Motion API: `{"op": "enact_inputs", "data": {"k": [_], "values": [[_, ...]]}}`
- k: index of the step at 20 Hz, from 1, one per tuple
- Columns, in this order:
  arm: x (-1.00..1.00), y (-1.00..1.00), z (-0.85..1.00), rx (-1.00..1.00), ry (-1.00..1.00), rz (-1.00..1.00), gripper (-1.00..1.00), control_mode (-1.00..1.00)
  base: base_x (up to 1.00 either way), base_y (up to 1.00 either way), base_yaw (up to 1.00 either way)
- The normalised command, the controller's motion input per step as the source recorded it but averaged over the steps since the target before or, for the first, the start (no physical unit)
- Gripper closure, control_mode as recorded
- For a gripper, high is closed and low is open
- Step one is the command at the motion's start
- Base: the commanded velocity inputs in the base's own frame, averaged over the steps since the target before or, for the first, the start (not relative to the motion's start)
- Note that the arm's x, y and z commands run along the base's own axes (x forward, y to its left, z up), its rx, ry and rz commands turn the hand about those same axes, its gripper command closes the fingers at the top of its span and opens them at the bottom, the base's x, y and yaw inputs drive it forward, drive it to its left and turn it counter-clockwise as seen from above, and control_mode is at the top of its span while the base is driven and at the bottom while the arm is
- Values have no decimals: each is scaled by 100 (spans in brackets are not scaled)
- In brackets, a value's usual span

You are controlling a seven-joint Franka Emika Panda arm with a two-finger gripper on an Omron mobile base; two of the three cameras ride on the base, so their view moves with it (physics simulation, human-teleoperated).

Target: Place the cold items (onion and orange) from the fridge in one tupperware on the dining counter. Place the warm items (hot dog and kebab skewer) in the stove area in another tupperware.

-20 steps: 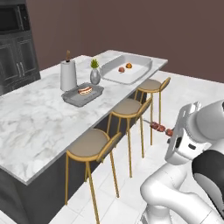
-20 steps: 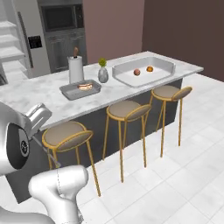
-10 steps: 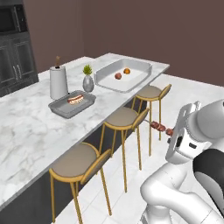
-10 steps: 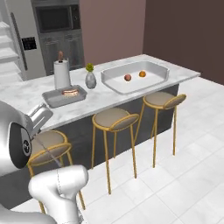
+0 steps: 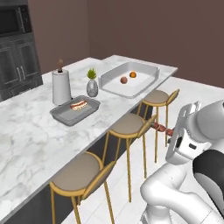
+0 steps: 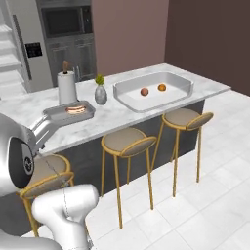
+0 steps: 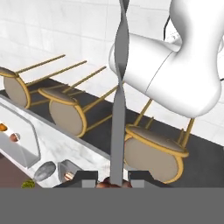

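Note:
My gripper (image 7: 114, 181) is shut on the kebab skewer (image 5: 162, 128). It holds the skewer out over the floor beside the stools, short of the counter. In the hand view the skewer's stick (image 7: 117, 109) runs up from between the fingertips (image 7: 88, 176). The onion (image 5: 124, 80) and the orange (image 5: 132, 75) lie in the large pale tupperware (image 5: 139, 86) at the far end of the dining counter. The hot dog (image 5: 78, 105) lies in the smaller grey tupperware (image 5: 61, 116) nearer the counter's middle. The right base view shows the onion (image 6: 144, 91), the orange (image 6: 161, 87) and the hot dog (image 6: 74, 109).
A paper towel roll (image 5: 61, 86) stands behind the grey tupperware and a small potted plant (image 5: 92, 84) between the two containers. Three gold stools (image 5: 130, 124) line the counter's near side. Dark cabinets and a microwave (image 6: 66, 20) stand behind. White tiled floor lies to the right.
The whole scene has shifted in both base views, so the base has driven along the counter. The gripper stays shut on the skewer in the same pose.

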Motion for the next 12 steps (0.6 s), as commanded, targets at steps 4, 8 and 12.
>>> {"op": "enact_inputs", "data": {"k": [4, 8, 12], "values": [[0, 0, 0, 0, 0, 0, 100, 100, 68, -4, 8], [0, 0, 0, 0, 0, 0, 100, 100, 55, 0, 8], [0, 0, 0, 0, 0, 0, 100, 100, 57, 0, 7]]}}
